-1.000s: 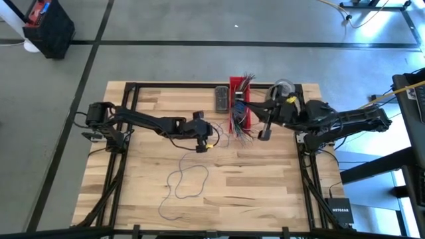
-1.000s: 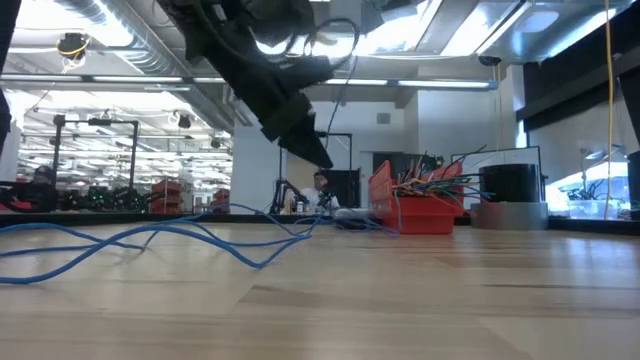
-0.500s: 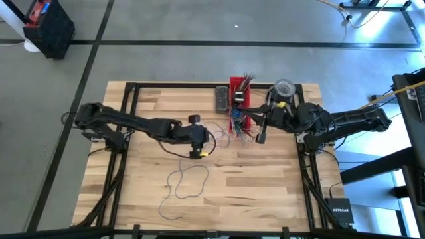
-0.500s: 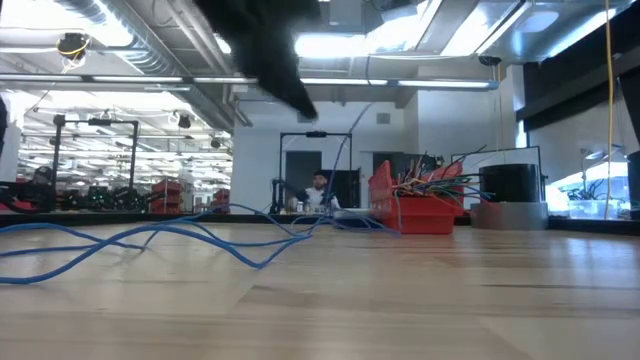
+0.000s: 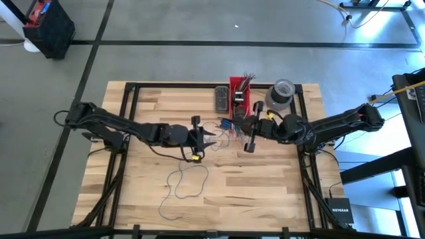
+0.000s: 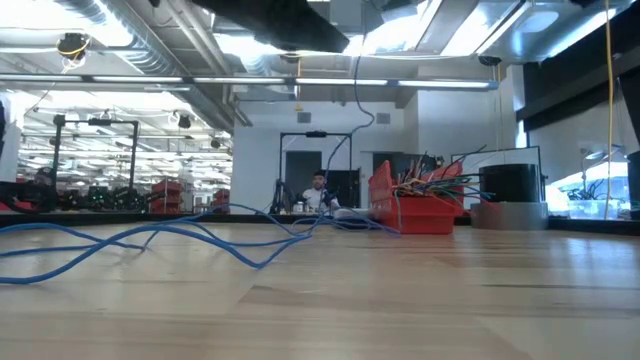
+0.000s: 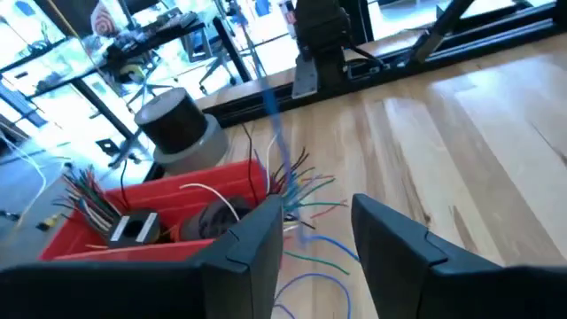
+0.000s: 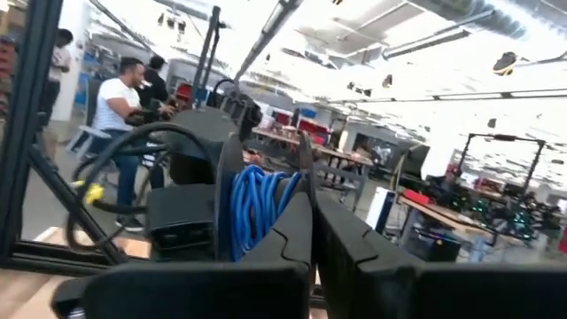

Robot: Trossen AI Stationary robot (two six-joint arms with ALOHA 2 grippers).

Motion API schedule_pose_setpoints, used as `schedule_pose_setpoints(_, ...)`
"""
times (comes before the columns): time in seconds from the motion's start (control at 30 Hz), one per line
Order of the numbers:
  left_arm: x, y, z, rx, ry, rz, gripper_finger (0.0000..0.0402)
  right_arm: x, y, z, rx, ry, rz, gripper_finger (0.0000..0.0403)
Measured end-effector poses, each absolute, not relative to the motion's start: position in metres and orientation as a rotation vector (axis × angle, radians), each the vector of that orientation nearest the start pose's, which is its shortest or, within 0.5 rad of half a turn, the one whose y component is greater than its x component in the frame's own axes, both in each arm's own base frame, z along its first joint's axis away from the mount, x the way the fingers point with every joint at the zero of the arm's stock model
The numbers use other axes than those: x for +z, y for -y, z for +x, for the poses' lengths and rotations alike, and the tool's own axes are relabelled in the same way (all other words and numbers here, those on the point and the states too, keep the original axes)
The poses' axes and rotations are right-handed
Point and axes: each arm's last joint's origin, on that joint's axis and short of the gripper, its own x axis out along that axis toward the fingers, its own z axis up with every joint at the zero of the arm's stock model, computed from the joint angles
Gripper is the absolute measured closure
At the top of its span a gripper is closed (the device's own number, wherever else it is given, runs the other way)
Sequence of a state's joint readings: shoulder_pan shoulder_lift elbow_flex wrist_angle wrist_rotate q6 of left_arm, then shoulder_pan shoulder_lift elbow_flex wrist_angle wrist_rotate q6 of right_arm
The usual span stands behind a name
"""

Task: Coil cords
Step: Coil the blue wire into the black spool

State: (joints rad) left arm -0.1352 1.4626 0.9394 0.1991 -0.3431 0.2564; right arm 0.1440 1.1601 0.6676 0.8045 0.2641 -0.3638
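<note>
Pale butcher-block wood forms the table top [image 5: 252, 186], framed in black rails and standing on a grey concrete floor. Across its near half, a thin dark cord [image 5: 186, 182] lies in a loose loop with a tail trailing toward the front edge, its upper end running up beneath the left gripper. In the low view a blue cord [image 6: 180, 238] snakes over the wood in shallow waves. More thin cord strands [image 5: 226, 136] lie tangled near the middle of the table, between the two grippers and just in front of a red rectangular plastic bin [image 5: 238, 93] bristling with short multicoloured wire ends. Beside the bin sit a thick grey tape roll [image 5: 279, 94] and a small dark flat box [image 5: 221, 98].

The left gripper [image 5: 207, 138] reaches in from the left to the middle of the table, its two dark fingers [image 7: 257, 244] spread apart and grasping nothing; its wrist view shows bare wood and loose blue and green strands between them. The right gripper [image 5: 250, 139] comes in from the right, just in front of the bin, its fingers [image 8: 297, 235] pressed together. A bundle of blue cord [image 8: 257, 208] shows just past those fingers; whether they pinch it cannot be told.

People [image 8: 115, 102] stand in the workshop beyond the table.
</note>
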Motion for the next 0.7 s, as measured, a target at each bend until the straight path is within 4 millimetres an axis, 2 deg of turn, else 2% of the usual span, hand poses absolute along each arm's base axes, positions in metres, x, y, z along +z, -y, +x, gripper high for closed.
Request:
schedule_pose_setpoints(0.23, 0.258, 0.027, 0.332, 0.066, -0.311, 0.267, 0.027, 0.297, -0.031, 0.262, -0.132, 0.29, -0.28, 0.0395)
schedule_pose_setpoints(0.7, 0.246, 0.023, 0.341, 0.072, -0.322, 0.286, 0.027, 0.295, -0.032, 0.263, -0.123, 0.274, -0.257, 0.0395)
